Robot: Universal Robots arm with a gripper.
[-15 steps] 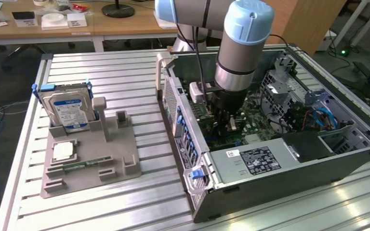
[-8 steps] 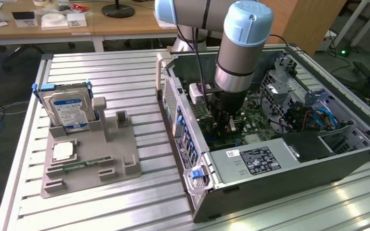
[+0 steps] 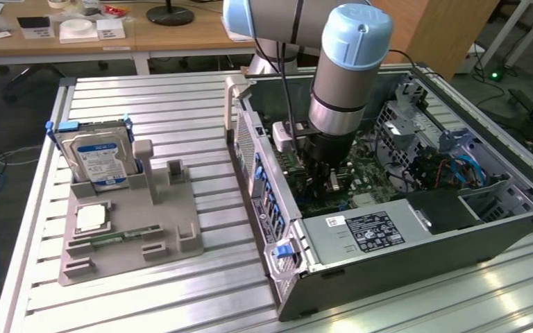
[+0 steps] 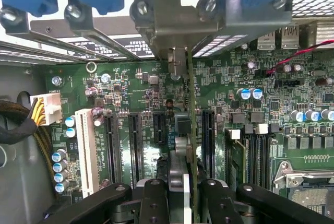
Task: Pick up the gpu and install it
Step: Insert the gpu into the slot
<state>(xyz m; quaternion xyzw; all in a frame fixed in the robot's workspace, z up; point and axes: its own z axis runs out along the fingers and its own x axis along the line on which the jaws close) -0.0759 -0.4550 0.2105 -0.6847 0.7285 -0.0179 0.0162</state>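
While the black gripper [image 4: 185, 190] clasps the thin dark gpu [image 4: 191, 130] edge-on, it should descend squarely over the black motherboard slot [image 4: 209, 140].

Carrying print too small to read: blue-white label [image 3: 97, 157] on the hard drive [image 3: 95, 159]; black sticker [image 3: 374, 231] and small white sticker [image 3: 337, 221] on the power supply [image 3: 377, 239]; white lettering on the motherboard [image 4: 135, 85]. Showing no legible words anywhere.

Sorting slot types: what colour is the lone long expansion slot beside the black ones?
White, on the green motherboard; the long plastic slot shows best in the wrist view.
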